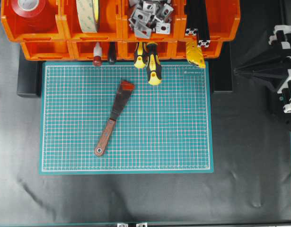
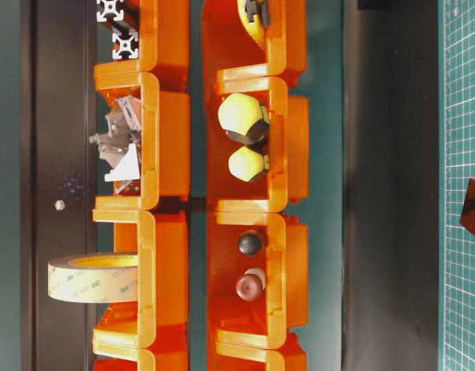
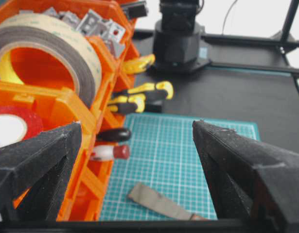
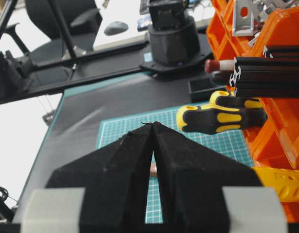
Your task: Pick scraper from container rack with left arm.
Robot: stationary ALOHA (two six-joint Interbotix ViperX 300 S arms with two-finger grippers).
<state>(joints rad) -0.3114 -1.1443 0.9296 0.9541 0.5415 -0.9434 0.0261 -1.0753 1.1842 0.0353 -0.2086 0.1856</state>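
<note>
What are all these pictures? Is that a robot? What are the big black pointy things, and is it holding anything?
Yes, a robot with two arms. One picture looks down from above, one looks sideways along the shelves, and two come from cameras on the robot's wrists. The black points are its grippers. The left gripper is wide open; the right gripper is pressed shut. Neither holds anything. A scraper lies on the green cutting mat. Behind it is an orange container rack with tape rolls, metal brackets and yellow-and-black screwdrivers.
</note>
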